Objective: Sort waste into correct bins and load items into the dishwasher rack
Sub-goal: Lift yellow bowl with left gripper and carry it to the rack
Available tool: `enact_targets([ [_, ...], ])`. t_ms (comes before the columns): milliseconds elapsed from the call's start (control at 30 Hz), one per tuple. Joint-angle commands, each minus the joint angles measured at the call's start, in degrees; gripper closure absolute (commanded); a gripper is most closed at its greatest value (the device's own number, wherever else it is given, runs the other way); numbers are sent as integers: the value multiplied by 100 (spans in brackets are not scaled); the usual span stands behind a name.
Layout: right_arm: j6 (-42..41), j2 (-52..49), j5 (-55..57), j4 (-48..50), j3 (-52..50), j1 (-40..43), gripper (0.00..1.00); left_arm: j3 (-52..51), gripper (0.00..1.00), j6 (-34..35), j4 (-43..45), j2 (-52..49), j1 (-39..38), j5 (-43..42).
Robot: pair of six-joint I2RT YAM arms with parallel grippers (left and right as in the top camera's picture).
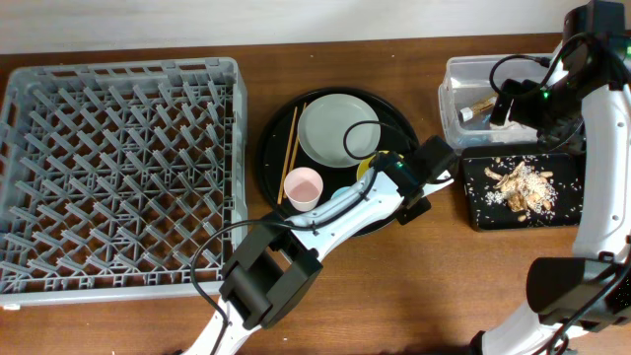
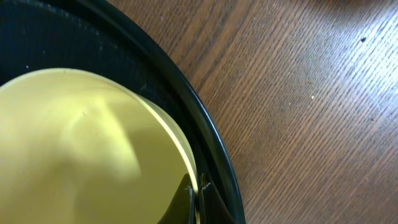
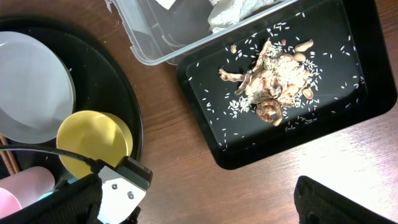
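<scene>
My left gripper (image 2: 198, 198) is clamped tight on the thin rim of the smooth yellow bowl (image 2: 81, 149), at 4 o'clock on the glossy round black tray (image 2: 214, 146). My right gripper (image 3: 199, 202) gapes wide, empty.

I have open table (image 1: 444, 281) in front of the black tray (image 1: 564, 213); my left arm (image 1: 345, 207) bars the round tray (image 1: 274, 113) from the near side.

Mid-frame our left gripper (image 1: 383, 164) pinches the small yellow bowl (image 2: 81, 155) by its rim, while upper right our right gripper (image 1: 501, 106) hangs wide open.
</scene>
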State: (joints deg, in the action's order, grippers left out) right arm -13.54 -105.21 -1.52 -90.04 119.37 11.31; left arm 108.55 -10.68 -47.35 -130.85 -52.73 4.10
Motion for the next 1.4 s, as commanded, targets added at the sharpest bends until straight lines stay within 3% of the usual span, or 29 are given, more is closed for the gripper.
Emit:
enact_targets([
  [0, -35, -33, 72, -28, -24, 2, 1, 321, 100, -7, -146, 26, 39, -26],
  [333, -22, -33, 74, -46, -24, 2, 1, 940, 100, -125, -686, 37, 76, -44],
  [1000, -22, -33, 74, -50, -24, 2, 1, 2094, 100, -168, -1530, 37, 1058, -894],
  [1200, -20, -33, 74, -61, -24, 2, 2, 2688, 100, -166, -1991, 37, 1554, -973],
  [1367, -20, -33, 74, -63, -24, 2, 1, 3222, 100, -166, -2441, 37, 2406, -1980],
])
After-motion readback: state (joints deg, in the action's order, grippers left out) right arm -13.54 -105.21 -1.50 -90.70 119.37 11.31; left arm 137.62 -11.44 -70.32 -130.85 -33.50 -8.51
